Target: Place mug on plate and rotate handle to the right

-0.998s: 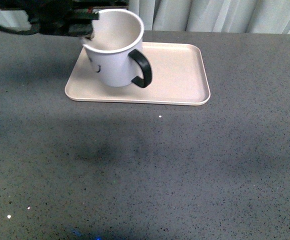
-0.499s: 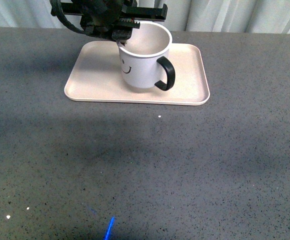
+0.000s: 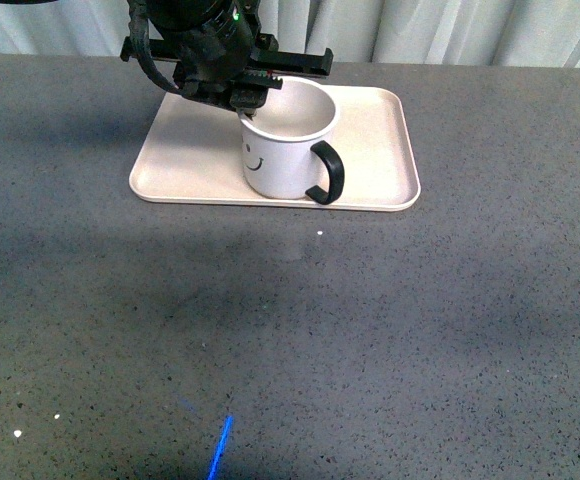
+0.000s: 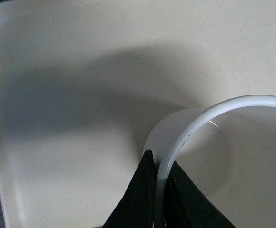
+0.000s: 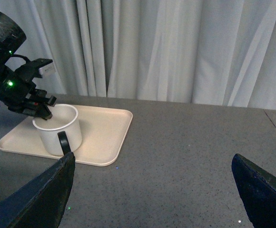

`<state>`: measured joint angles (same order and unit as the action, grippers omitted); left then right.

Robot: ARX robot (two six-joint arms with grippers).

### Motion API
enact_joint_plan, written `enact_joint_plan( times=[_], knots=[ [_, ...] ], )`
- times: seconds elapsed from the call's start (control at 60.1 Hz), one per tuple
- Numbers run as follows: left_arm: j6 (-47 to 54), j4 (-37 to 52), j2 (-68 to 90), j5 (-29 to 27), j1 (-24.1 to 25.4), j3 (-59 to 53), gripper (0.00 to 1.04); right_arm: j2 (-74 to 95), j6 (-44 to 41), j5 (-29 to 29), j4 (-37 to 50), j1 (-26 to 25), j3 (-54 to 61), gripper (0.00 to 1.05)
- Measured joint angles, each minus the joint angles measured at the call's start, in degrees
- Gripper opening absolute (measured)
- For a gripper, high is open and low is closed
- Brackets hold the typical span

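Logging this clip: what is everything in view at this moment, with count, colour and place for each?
mug: one, white with a black smiley, upright on the plate, near its middle
handle: one, black loop, on the mug's front-right side
plate: one, pale pink-beige tray, far side of the table
table: one, dark grey speckled, filling the foreground
blue streak: one, on the table at the near edge of the front view
curtain: white, pleated, behind the table
left gripper: black, shut on the mug's rim, one finger inside and one outside
right gripper: dark, open, away from the plate, holding nothing
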<state>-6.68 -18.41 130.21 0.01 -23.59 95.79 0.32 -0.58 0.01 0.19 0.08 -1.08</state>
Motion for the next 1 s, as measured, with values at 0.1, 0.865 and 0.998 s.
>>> enact_joint_plan(
  times=[0.1,0.865,0.998],
  knots=[
    [0.1,0.0,0.3,0.3,0.1,0.4,0.09,0.0,0.0,0.0,0.0,0.0,0.0,0.96],
    [4.9,65.1,-35.1,-16.8,5.2,-49.3,0.64,0.0,0.0,0.0,0.0,0.0,0.0,0.96],
    [5.6,74.4,-42.1,-14.3,9.0,-63.3,0.37,0.0,0.0,0.0,0.0,0.0,0.0,0.96]
  ],
)
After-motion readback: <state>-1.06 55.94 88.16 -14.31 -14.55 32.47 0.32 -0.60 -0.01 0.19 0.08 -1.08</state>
